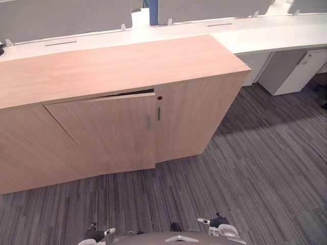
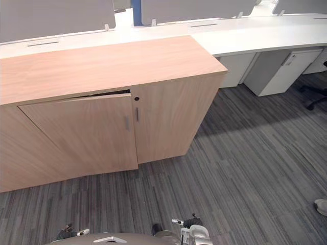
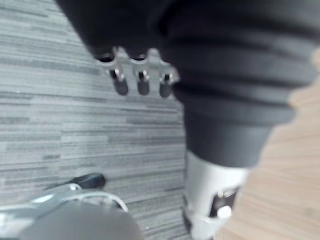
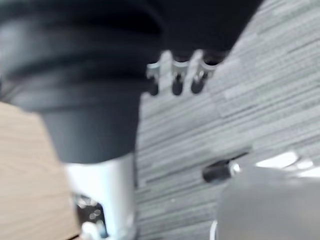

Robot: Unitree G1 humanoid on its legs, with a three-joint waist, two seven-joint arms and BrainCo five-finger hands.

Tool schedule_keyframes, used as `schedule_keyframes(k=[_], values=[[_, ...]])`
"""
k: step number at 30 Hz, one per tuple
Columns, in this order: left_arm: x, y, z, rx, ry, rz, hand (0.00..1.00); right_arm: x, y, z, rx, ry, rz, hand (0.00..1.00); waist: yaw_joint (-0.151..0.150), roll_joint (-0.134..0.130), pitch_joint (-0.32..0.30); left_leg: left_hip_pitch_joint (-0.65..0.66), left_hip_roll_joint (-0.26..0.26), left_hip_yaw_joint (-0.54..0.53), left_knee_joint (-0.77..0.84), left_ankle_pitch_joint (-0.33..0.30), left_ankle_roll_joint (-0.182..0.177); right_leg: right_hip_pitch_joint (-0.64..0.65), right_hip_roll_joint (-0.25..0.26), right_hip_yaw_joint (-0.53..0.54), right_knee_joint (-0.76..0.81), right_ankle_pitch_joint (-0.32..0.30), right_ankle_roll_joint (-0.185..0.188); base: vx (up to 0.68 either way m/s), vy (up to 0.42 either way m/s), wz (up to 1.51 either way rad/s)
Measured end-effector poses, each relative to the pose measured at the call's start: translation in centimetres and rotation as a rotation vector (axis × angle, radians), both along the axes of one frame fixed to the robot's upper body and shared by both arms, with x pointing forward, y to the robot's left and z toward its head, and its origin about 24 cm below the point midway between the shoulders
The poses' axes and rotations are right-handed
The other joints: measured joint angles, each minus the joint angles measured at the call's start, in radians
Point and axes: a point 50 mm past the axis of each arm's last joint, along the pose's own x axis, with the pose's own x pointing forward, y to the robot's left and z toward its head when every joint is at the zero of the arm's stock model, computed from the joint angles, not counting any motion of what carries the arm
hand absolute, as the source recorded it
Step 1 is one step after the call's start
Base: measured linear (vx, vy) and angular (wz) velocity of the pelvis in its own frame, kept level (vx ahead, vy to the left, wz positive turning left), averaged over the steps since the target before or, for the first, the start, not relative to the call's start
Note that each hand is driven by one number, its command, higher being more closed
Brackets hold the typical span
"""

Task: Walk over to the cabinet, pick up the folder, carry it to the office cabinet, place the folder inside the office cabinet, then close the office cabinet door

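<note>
A low wooden office cabinet (image 1: 117,66) stands in front of me on the carpet. Its left door (image 1: 110,132) hangs slightly ajar, with a dark gap along the top edge. The right door (image 1: 191,117) is closed, and two slim handles (image 1: 153,118) meet at the middle. My left hand (image 1: 95,235) hangs low at my side, its fingers (image 3: 142,82) relaxed and holding nothing. My right hand (image 1: 217,223) also hangs low, its fingers (image 4: 176,82) loose over the carpet and empty.
White desks (image 1: 265,30) with grey divider screens (image 1: 61,18) run behind the cabinet. A white drawer pedestal (image 1: 291,71) stands under the desk at the right. Grey striped carpet (image 1: 255,168) spreads to the right. A person's shoe (image 2: 322,205) shows at the right edge.
</note>
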Motion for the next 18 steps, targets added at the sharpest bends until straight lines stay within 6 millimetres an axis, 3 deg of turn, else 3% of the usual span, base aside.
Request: schedule_keyframes(k=[6,13,18], values=[[-1.0,-0.6,-0.4,-0.024,0.038,0.022,0.00,-0.2,-0.2,0.0,-0.007,0.006,0.006,0.00,0.008,-0.004,-0.001,0.010,-0.008,-0.001,-0.015,-0.005,-0.023,0.006,-0.035,-0.105,-0.015,-0.017,-0.014,-0.10,-0.020,-0.02],[-1.5,-0.7,-0.4,-0.027,0.048,0.025,0.00,-1.3,-0.6,-0.2,-0.011,0.046,-0.007,0.00,0.012,-0.006,-0.024,0.007,-0.020,-0.029,-0.030,-0.003,-0.022,0.009,-0.052,-0.154,-0.023,-0.012,-0.019,0.00,-0.007,0.09],[-1.2,-0.6,-0.4,-0.025,0.041,0.023,0.00,-1.1,-0.7,-0.2,-0.010,0.042,-0.018,0.00,0.020,-0.007,-0.030,0.017,-0.026,-0.051,-0.040,0.007,-0.005,0.031,-0.054,-0.180,-0.039,0.002,0.004,0.08,-0.016,0.13]])
